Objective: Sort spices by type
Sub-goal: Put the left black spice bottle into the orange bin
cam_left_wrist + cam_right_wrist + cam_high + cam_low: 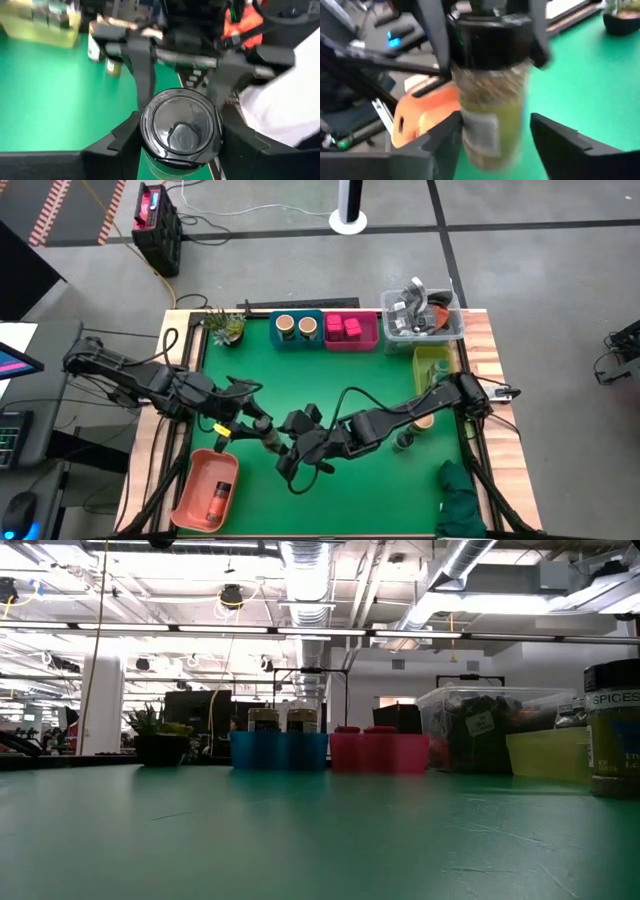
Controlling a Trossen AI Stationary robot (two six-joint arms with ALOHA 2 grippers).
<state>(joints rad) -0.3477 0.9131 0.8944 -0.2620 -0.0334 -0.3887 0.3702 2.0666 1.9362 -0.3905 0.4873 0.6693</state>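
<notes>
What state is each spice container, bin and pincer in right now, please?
Dark-lidded glass spice jar: held above the table.
Left pincer: shut on the jar's lid.
Right pincer: open around the jar's body.
Blue rectangular plastic bin: holds two upright tan-topped jars.
Pink rectangular plastic bin: holds two pink packs.
Orange plastic tray: holds one lying jar.

Floor: grey concrete [500,270], black tape lines | Ceiling: white ducts [310,580], strip lights | Hall: white column [100,705] | Table: green mat [330,380], wooden edge
</notes>
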